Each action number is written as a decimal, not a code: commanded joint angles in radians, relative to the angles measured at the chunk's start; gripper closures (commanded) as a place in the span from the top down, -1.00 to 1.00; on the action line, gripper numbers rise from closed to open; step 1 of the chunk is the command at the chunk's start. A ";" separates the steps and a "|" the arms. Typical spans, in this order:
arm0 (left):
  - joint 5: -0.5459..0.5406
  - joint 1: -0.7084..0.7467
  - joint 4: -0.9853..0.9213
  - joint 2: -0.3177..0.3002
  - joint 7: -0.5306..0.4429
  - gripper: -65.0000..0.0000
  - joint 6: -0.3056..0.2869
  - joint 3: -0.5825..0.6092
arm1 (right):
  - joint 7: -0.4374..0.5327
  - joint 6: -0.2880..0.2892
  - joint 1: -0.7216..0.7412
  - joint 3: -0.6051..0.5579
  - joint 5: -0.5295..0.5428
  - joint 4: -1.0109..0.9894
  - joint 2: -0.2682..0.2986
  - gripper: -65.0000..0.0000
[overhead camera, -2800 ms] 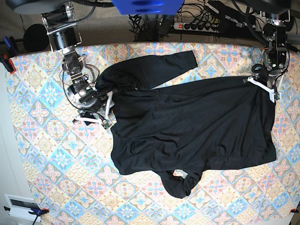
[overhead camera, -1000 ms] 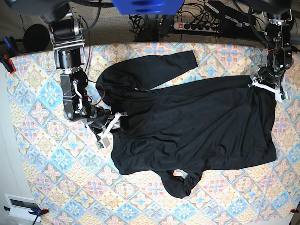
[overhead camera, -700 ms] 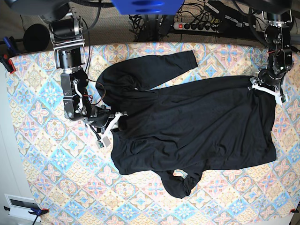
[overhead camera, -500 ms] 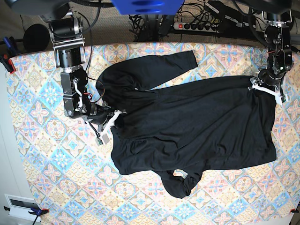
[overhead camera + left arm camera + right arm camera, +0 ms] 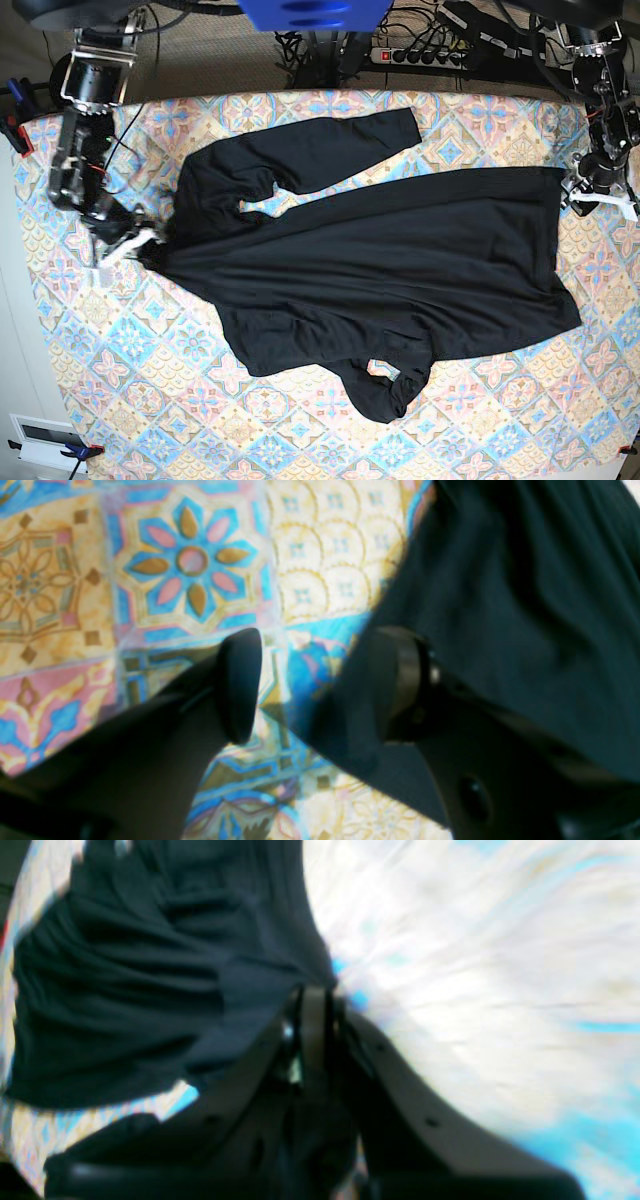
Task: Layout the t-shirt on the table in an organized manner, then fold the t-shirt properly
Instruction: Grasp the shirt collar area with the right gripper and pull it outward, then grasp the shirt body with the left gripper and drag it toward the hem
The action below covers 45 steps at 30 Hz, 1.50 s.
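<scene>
The black t-shirt (image 5: 380,260) lies spread across the patterned table (image 5: 120,380), pulled taut towards the left. One long sleeve (image 5: 340,135) points to the back; the other (image 5: 385,390) is curled up at the front. My right gripper (image 5: 135,243) is at the shirt's left tip, shut on the fabric. The blurred right wrist view shows the gripper (image 5: 312,1005) pinching the dark cloth (image 5: 125,990). My left gripper (image 5: 603,198) is open by the hem's far right corner. In the left wrist view this gripper (image 5: 317,685) stands apart over the table (image 5: 190,560), with the t-shirt's edge (image 5: 525,580) reaching under the right finger.
A power strip (image 5: 425,55) and cables lie behind the table's back edge. A black-and-red clamp grips the left edge. A white box (image 5: 45,440) sits off the front left corner. The left gripper hangs close to the table's right edge.
My right gripper shut on the t-shirt's edge and pulled it a little to the left. My left gripper drifted right, off the hem corner towards the table's edge.
</scene>
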 commanded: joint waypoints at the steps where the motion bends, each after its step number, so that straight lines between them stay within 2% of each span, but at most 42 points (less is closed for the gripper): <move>1: 0.001 -0.008 0.013 -0.024 -0.017 0.05 -0.004 -0.011 | -0.003 -0.002 -0.017 0.051 0.002 0.027 0.022 -1.00; 5: 0.002 -0.036 0.010 -0.022 -0.017 0.05 -0.004 -0.005 | -0.039 -0.002 -0.071 0.165 0.002 0.050 0.022 -1.00; 10: 0.004 -0.094 -0.050 -0.021 -0.017 0.05 -0.004 0.003 | -0.036 -0.002 -0.086 0.175 0.002 0.050 0.022 -1.00; 14: 0.004 -0.201 -0.102 -0.027 -0.016 0.05 -0.005 0.141 | -0.036 -0.002 -0.081 0.171 0.002 0.047 0.022 -1.00; 18: 0.004 -0.281 -0.111 -0.022 0.015 0.05 -0.051 0.276 | -0.036 -0.002 -0.081 0.169 -0.001 0.047 0.022 -1.00; 23: 0.010 -0.372 -0.173 0.027 0.085 0.05 -0.059 0.344 | -0.036 -0.002 -0.080 0.169 -0.001 0.045 0.020 -1.00; 31: 0.011 -0.401 -0.262 0.076 0.085 0.05 -0.059 0.371 | -0.034 -0.002 -0.080 0.169 -0.001 0.048 0.019 -1.00; 36: 0.008 -0.405 -0.263 0.077 0.078 0.05 -0.059 0.472 | -0.036 -0.002 -0.080 0.168 -0.001 0.047 0.017 -1.00; 45: 0.002 -0.405 -0.255 0.077 0.082 0.05 -0.059 0.477 | -0.032 -0.002 -0.080 0.168 -0.001 0.041 0.017 -1.00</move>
